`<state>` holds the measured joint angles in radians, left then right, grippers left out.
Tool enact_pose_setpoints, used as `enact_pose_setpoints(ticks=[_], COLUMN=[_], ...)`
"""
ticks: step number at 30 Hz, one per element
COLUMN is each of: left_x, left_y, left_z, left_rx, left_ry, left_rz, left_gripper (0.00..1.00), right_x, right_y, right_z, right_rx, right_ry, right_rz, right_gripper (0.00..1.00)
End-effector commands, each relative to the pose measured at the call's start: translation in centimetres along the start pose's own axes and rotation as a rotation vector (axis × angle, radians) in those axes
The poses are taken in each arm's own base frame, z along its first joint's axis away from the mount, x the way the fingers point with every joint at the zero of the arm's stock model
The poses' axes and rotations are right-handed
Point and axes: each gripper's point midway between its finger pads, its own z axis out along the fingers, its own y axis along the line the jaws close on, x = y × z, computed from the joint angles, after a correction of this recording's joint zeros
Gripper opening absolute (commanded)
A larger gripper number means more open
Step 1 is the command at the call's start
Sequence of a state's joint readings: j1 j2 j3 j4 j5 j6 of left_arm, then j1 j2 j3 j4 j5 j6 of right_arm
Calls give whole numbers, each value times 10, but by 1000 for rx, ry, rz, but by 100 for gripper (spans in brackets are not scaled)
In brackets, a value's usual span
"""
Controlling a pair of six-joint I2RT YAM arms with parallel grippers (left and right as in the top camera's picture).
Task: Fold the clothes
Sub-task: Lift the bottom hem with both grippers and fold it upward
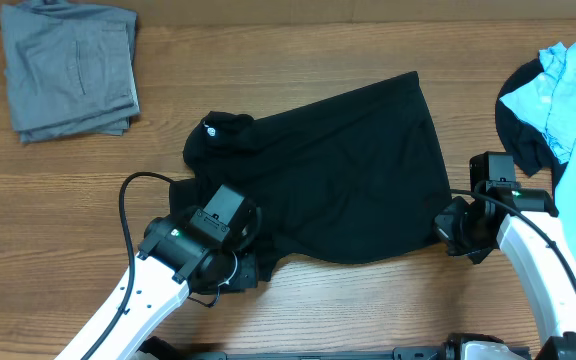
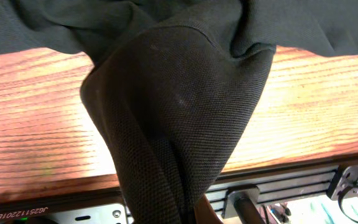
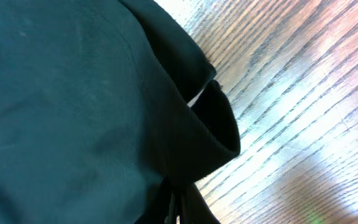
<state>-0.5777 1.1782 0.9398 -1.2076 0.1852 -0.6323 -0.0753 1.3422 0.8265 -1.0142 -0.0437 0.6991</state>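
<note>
The black shirt [image 1: 338,180] lies spread and creased at the centre of the table [image 1: 298,50]; plain fabric, one tiny white round mark. The left gripper [image 1: 248,262] and right gripper [image 1: 448,228] each clamp its edge toward the table's near side.

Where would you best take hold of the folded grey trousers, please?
Probably the near right corner of the grey trousers, approached from the robot's side: the folded layers' edges stack there, nearest the left tool, which now grips the black shirt.

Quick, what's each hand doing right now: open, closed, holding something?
Left hand: closed on the black shirt.
Right hand: closed on the black shirt's right edge.
</note>
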Motion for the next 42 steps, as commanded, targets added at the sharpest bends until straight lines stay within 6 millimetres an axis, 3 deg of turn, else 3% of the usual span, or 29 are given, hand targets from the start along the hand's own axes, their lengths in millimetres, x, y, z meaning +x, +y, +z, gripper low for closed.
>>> enact_pose_setpoints(ticks=[1, 5, 9, 20, 24, 29, 35, 36, 37, 39, 40, 42], left_x=[0, 7, 21, 68, 83, 95, 85, 83, 82, 81, 81, 77], left_y=[-9, -17, -30, -43, -43, -37, -23, -21, -21, -21, -21, -20], left_z=[-6, -11, -22, -48, -52, -50, -49, -49, -49, -48, -48, -47], left_rx=[32, 82, 134, 188, 212, 193, 127, 118, 114, 108, 104, 91], left_ry=[-9, 1, -30, -135, -116, -78, -131, -140, -144, -148, -151, -164], left_rz=[14, 33, 67, 109, 141, 139, 56, 56, 56, 55, 61, 61], left_gripper=[4, 4, 4, 4, 4, 4, 4, 10, 24, 74, 93, 100], right_x=[-10, -8, -9, -14, -13, -14, -17, -17, -17, -19, -19, -19], right_y=[6, 2, -4, -25, -25, -28, -22, -21, -20, -19, -16, -7], right_z=[-12, -16, -31, -112, -129, -141, -140, -139, -137, -133, -131, -126], right_rx=[-25, -9, 14, -31, -55, -41, -60, -60, -55, -44, -43, -62], right_ry=[-55, -50, -80, -309, -339, -359, -353, -346, -341, -331, -320, -292], right_rz=[-5, -14, 44, 69, 70, 73, 67, 66, 66, 58, 31, -40], right_gripper=[4, 4, 4, 8, 10, 9, 10, 13, 23, 62, 82, 92])
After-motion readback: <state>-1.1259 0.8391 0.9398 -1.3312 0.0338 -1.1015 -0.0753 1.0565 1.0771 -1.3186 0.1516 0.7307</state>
